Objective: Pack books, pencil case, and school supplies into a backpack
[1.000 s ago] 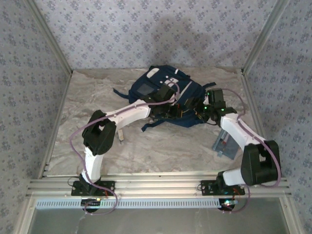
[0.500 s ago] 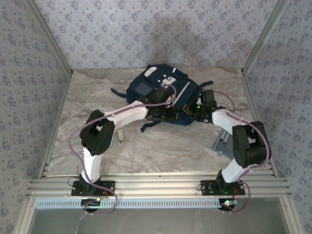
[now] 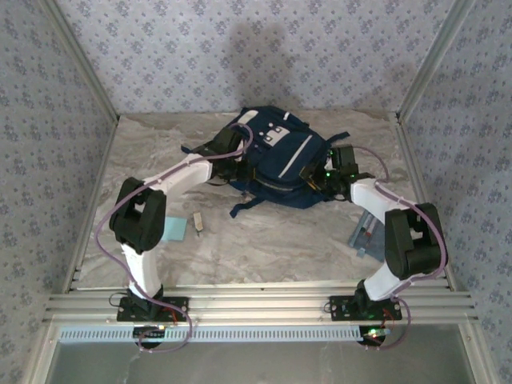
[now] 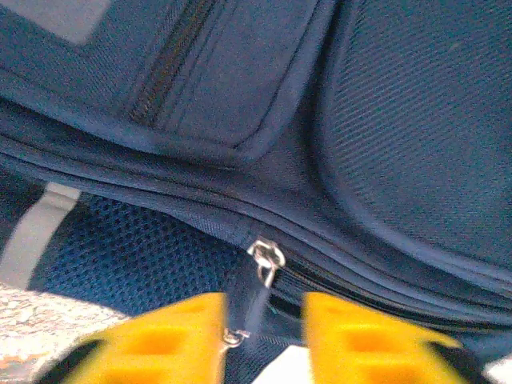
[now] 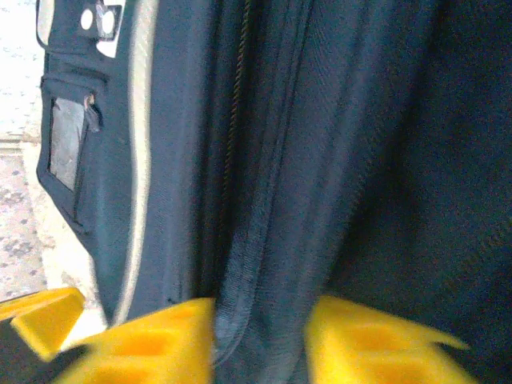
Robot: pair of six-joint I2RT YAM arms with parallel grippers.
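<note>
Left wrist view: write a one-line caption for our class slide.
The left tool, fingers apart, either side of the zip pull on the navy backpack.

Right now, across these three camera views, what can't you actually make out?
Top view: inside of the backpack, covered by its own fabric; contents unknown.
Top view: the pencil case, partly under the right arm.
Top view: the light-blue pad, one edge behind the left arm.
Right wrist view: whether the right gripper pinches the backpack; blurred, fingers cut off by the bottom edge.
</note>
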